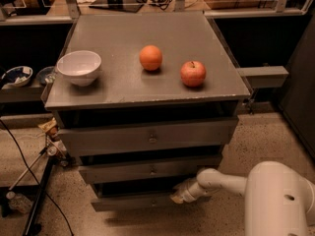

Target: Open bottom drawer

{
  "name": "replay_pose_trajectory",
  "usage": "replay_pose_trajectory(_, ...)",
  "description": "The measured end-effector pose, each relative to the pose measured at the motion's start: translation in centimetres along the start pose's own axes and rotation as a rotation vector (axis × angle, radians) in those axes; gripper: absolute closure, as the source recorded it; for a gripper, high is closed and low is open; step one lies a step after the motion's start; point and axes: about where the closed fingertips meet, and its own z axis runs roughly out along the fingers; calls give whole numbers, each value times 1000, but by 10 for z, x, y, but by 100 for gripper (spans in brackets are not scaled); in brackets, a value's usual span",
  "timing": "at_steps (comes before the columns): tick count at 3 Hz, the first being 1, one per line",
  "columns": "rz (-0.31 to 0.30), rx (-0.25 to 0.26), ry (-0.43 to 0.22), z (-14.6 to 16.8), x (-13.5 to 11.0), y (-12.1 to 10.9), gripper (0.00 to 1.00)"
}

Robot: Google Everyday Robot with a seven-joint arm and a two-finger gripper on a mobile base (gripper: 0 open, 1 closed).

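Note:
The bottom drawer [133, 201] is the thin grey strip at the foot of the grey cabinet [123, 90], below the mid-sized drawer front [123, 171] and the tall top front [108, 140]. It stands slightly out from the cabinet, with a dark gap above it. My gripper [178, 196] is at the right part of this strip, gripping its top edge, at the end of my white arm [221, 181], which reaches in from the lower right. The drawer's knob is just left of the gripper.
On the cabinet top sit a white bowl [78, 67], an orange [150, 58] and a red apple [193, 73]. Black cables and a stand leg [34, 195] lie on the floor to the left. A grey ledge [261, 75] juts out at the right.

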Motion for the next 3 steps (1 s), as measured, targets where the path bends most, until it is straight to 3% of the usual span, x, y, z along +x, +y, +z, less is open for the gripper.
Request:
replay_pose_trajectory(1,0,0,0,-2,1,-5,100)
replay_pose_trajectory(2,15,42,-39,-34,11,14,100)
replay_pose_trajectory(3,20,42,-52,-46,22,34,100)
